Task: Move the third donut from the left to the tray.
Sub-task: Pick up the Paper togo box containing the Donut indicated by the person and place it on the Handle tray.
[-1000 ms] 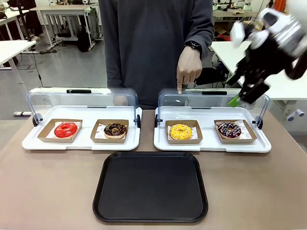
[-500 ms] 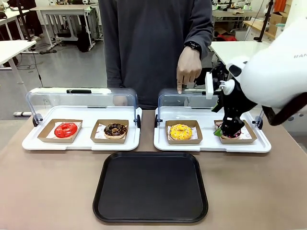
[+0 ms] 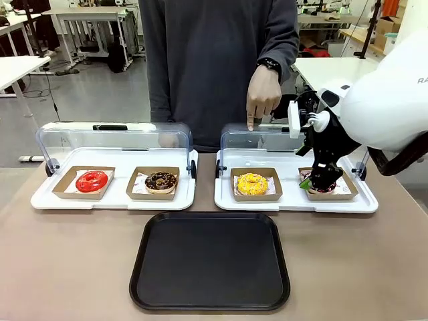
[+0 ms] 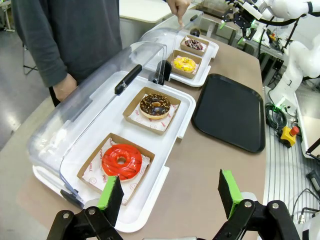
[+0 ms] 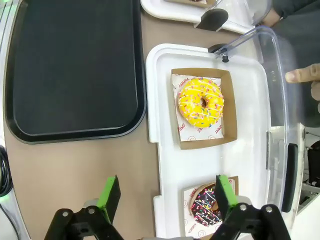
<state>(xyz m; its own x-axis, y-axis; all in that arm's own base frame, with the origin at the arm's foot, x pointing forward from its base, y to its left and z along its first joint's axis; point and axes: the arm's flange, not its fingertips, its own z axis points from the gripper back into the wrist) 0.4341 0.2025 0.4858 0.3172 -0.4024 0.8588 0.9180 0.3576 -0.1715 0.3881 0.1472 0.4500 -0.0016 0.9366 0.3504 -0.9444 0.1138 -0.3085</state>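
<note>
One brown table [image 3: 67, 267] carries everything. Its near half goes to the tray [image 3: 209, 261], black and bare, set just in front of the gap between the left white tray [image 3: 114, 202] and the right white tray [image 3: 294, 204], so a donut from either side has a short trip. The right one has its clear lid [image 3: 267, 137] tipped back, probably to free the top for a reach from above. The lid stands behind the donuts, so the open way out is upward and toward the robot.

The right gripper [image 5: 166, 195], jaws spread wide and holding nothing, hangs over the dark sprinkled donut [image 5: 207, 205], beside the target rather than above it. The left gripper [image 4: 170, 192], equally wide and empty, looks along the row from the red donut [image 4: 121, 161] end.

A person's hand [image 3: 263, 93] points down behind the lid, apparently marking the choice. The cardboard holder [image 3: 257, 197] sits on the right white tray's left half with bare white around it, and in it lies the third donut [image 3: 252, 183].
</note>
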